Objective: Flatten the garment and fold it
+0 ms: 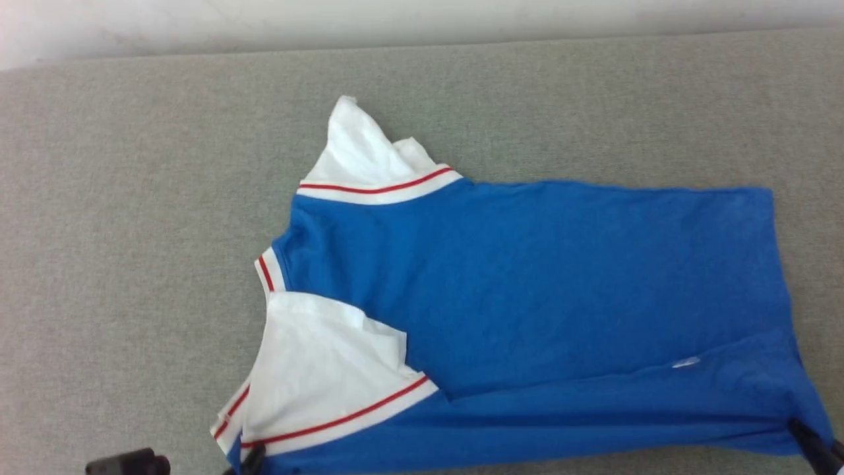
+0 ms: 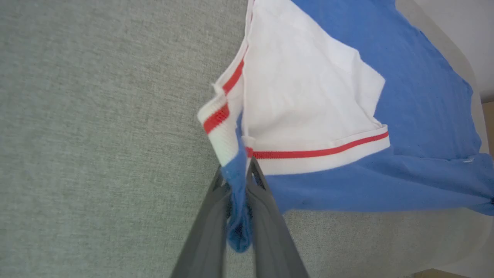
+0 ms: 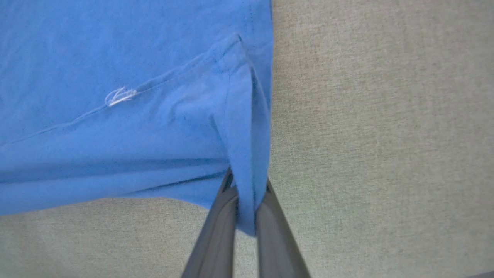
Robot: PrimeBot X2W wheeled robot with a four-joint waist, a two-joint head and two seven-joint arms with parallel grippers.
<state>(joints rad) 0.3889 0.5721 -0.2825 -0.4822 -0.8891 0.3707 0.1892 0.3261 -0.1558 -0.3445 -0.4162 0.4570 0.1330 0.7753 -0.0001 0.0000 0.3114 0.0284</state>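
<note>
The garment (image 1: 541, 277) lies spread on the grey bench (image 1: 132, 198), centre to right of the head view, collar leftward. The left end effector (image 2: 236, 166), lower left, is clenched on its blue edge; the right end effector (image 3: 249, 179), lower right, grips the hem corner.

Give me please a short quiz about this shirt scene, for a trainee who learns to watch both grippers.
1. True or false: the left gripper is shut on the garment beside a white sleeve.
2. What does the right gripper grip? A) the collar B) a blue corner of the garment C) nothing
3. Fill in: the stripe in the sleeve trim is ___.
Key: 1 true; 2 B; 3 red.
</note>
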